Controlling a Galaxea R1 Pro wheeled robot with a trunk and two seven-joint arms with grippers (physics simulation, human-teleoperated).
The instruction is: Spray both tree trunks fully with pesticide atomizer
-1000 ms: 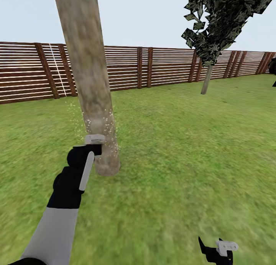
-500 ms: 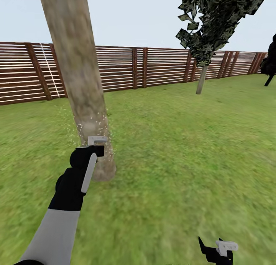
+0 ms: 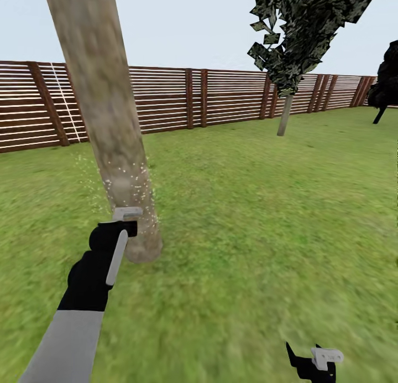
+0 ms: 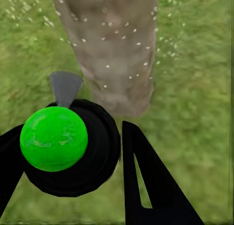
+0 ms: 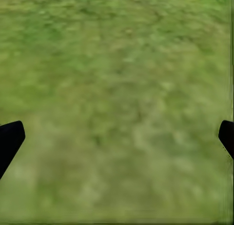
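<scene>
The pesticide atomizer (image 4: 53, 137), a black body with a bright green ball and a grey nozzle, sits between the black fingers of my left gripper (image 4: 73, 132), which is shut on it. The nozzle faces the near tree trunk (image 3: 105, 112), a thick mottled grey-brown column, and pale spray specks dot its lower bark (image 4: 114, 44). In the head view my left gripper (image 3: 124, 220) is right at the trunk's base. The second tree (image 3: 284, 114) stands far off by the fence. My right gripper (image 3: 312, 361) hangs low and open over the grass (image 5: 117, 137).
A brown slatted fence (image 3: 221, 98) bounds the lawn at the back. A dark bush (image 3: 387, 84) stands at the far right. Open grass (image 3: 265, 233) stretches between the two trees.
The whole view has swung to the right, so the trunk, fence and far tree sit further left in the picture. My left gripper stays at the trunk's base among spray specks.
</scene>
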